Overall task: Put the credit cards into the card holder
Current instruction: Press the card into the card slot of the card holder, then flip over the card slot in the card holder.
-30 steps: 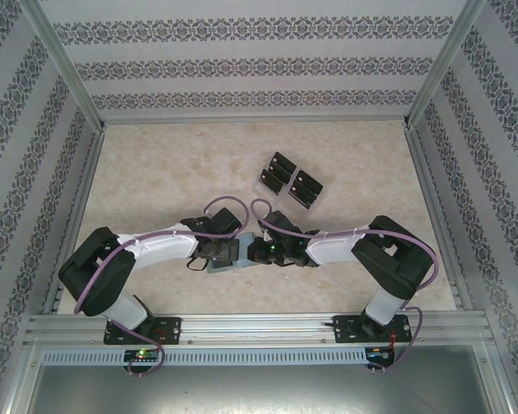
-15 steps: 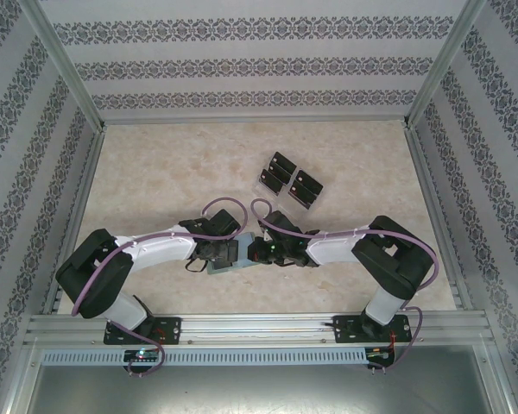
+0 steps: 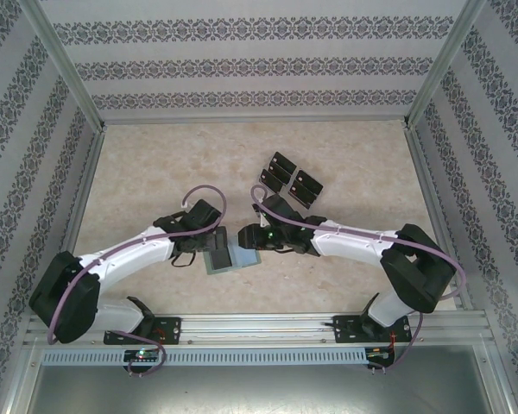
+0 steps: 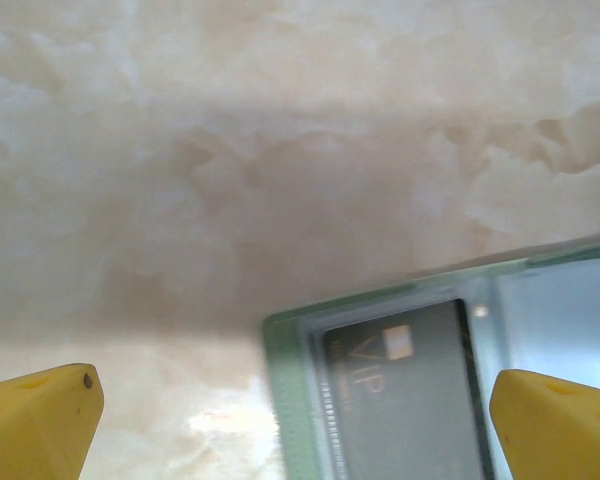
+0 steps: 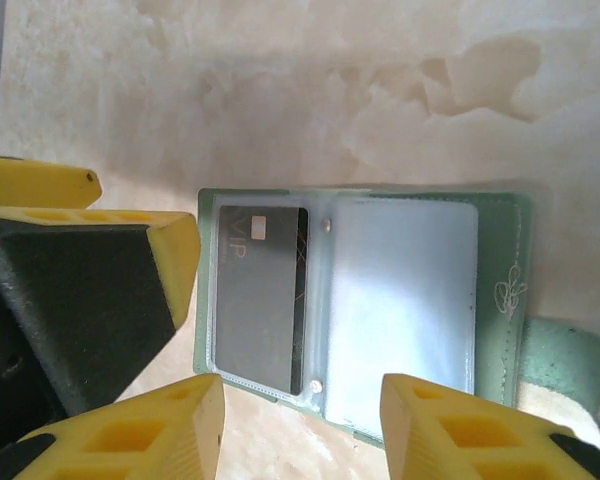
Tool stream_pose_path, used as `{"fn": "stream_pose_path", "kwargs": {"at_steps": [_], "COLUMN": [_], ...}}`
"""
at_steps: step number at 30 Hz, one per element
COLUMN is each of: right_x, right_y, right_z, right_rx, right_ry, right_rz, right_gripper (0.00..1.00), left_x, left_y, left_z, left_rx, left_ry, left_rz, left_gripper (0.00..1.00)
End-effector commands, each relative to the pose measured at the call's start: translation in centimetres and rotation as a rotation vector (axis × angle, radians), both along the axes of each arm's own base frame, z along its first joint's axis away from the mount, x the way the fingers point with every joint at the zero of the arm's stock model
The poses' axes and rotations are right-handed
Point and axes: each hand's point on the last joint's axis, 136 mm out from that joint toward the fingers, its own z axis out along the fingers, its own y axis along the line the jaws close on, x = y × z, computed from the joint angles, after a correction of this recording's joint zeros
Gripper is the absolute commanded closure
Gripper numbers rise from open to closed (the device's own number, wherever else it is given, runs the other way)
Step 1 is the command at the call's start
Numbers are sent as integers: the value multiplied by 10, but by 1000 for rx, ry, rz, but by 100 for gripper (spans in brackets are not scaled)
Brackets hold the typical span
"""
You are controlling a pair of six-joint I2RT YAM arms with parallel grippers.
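The card holder (image 3: 237, 259) lies open and flat on the table between both grippers, its pale inside facing up (image 5: 400, 300). One black credit card (image 5: 260, 295) marked VIP sits in its left pocket, also visible in the left wrist view (image 4: 410, 400). The right pocket is a bare pale sheet. My right gripper (image 5: 300, 430) hovers over the holder's far edge, open, with nothing between its fingers. My left gripper (image 4: 300, 430) is wide open at the holder's left corner (image 4: 290, 400), and its yellow fingers (image 5: 175, 255) show beside the holder. More black credit cards (image 3: 282, 169) rest farther back.
A clear tiered rack (image 3: 268, 181) holding the other cards stands at the back right of the grippers. Metal frame rails (image 3: 259, 323) border the table along the near edge, and patterned walls enclose the sides and back.
The right gripper's jaws have opened and it has drawn back a little. The left arm has swung left, uncovering more of the card holder.
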Motion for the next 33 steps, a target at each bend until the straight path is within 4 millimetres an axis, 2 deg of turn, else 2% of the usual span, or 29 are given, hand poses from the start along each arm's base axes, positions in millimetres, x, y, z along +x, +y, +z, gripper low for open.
{"fn": "stream_pose_path", "kwargs": {"at_steps": [1, 9, 18, 28, 33], "right_x": [-3, -7, -14, -17, -17], "right_y": [-16, -1, 5, 21, 28], "right_z": [-15, -32, -54, -55, -56], "right_rx": [-115, -129, -153, -142, -122], "right_ry": [13, 62, 104, 108, 117], "right_rz": [33, 84, 98, 120, 122], "right_gripper": [53, 59, 61, 61, 61], "left_x": [-23, -39, -42, -36, -29], "left_y": [23, 36, 38, 30, 28], "left_z": [-16, -41, -53, -46, -31], "left_rx": [57, 75, 71, 44, 33], "left_ry": [77, 122, 134, 116, 87], "left_rz": [30, 57, 65, 53, 62], "left_gripper": [0, 0, 0, 0, 0]}}
